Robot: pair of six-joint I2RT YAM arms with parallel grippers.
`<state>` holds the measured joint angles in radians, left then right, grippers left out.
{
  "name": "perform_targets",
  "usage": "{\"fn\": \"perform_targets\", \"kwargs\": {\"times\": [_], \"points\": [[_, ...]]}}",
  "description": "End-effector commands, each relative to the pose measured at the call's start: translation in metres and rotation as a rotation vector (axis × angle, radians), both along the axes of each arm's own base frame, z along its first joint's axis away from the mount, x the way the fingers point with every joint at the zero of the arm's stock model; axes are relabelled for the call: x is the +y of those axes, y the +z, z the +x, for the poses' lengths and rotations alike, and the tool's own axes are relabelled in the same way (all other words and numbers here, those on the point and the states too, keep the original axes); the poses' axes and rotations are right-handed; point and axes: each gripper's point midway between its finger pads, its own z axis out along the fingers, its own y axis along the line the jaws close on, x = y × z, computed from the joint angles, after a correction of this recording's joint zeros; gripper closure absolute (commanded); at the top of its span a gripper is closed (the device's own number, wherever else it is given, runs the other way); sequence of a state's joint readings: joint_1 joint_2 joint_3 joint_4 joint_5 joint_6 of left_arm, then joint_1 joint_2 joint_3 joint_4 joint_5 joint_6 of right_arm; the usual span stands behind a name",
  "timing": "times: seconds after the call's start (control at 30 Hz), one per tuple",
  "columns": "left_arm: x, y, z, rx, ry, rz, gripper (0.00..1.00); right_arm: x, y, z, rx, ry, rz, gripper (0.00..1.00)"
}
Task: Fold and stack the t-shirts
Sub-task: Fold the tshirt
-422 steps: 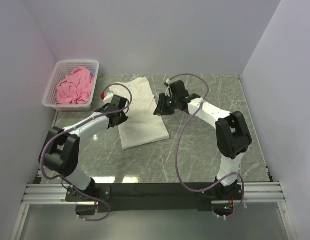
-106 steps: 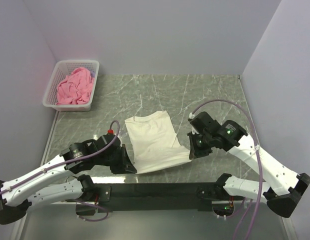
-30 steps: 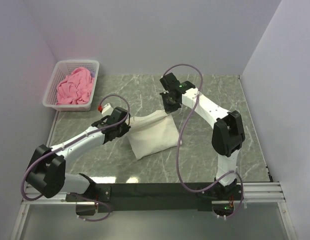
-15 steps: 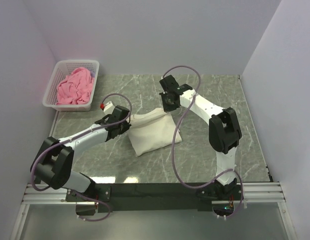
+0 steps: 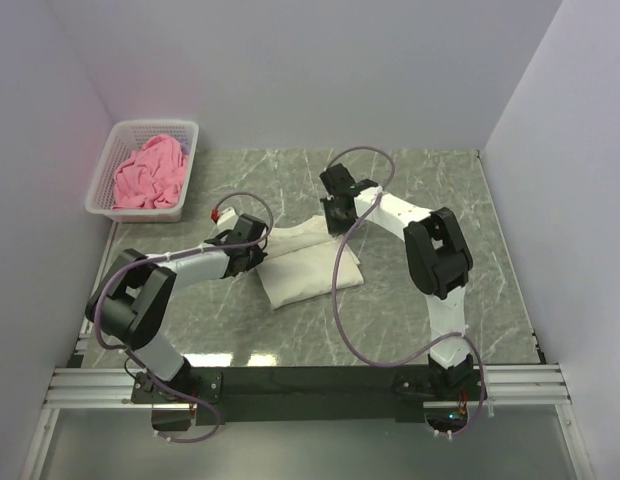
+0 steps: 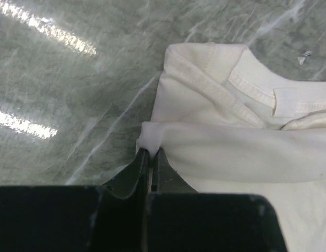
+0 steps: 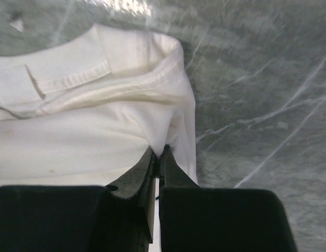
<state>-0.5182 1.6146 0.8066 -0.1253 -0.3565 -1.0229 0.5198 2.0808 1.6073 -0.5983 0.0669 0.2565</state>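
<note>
A cream-white t-shirt (image 5: pixel 308 265) lies folded on the marble table, its collar end (image 6: pixel 257 89) toward the back. My left gripper (image 5: pixel 258 247) is shut on the shirt's back-left corner (image 6: pixel 151 137), a pinch of cloth between its jaws. My right gripper (image 5: pixel 336 215) is shut on the opposite corner (image 7: pixel 164 142), next to the collar band (image 7: pixel 73 79). Both hold the lifted hem over the collar end. A pink t-shirt (image 5: pixel 148 172) lies crumpled in the white basket (image 5: pixel 102 193).
The white lattice basket stands at the back left by the wall. Grey marble table (image 5: pixel 430 200) surrounds the shirt. Purple cables (image 5: pixel 342 290) loop from both arms, one draping across the shirt's right edge. White walls close in three sides.
Both grippers have lowered the shirt's hem over the collar end. The fold has flattened and the raised cloth has come down lower.
</note>
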Motion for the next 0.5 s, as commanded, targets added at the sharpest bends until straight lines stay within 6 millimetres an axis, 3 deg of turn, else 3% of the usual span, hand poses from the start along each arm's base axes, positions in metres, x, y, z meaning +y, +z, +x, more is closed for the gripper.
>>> {"fn": "perform_targets", "kwargs": {"times": [0.0,0.13,0.23,0.27,0.3,0.4,0.47], "points": [[0.003,-0.013,-0.004,0.055,-0.036,0.033,0.99,-0.012,-0.024,-0.011,0.074,-0.030,-0.018,1.00],[0.001,-0.021,-0.023,0.119,-0.061,0.007,0.99,-0.016,-0.042,-0.049,0.192,-0.036,0.016,1.00],[0.001,-0.023,-0.048,0.172,-0.081,-0.006,0.99,-0.020,-0.051,-0.089,0.276,-0.047,0.040,1.00],[0.001,-0.028,-0.065,0.203,-0.101,0.006,0.99,-0.021,-0.052,-0.100,0.293,-0.048,0.041,1.00],[-0.001,-0.025,-0.072,0.203,-0.114,0.005,0.99,-0.024,-0.052,-0.122,0.319,-0.045,0.043,1.00],[-0.006,-0.012,-0.102,0.200,-0.151,0.021,0.99,-0.033,-0.041,-0.152,0.314,-0.050,0.055,1.00],[-0.011,0.007,-0.113,0.158,-0.154,-0.003,0.99,-0.035,-0.032,-0.160,0.289,-0.052,0.068,1.00]]}}
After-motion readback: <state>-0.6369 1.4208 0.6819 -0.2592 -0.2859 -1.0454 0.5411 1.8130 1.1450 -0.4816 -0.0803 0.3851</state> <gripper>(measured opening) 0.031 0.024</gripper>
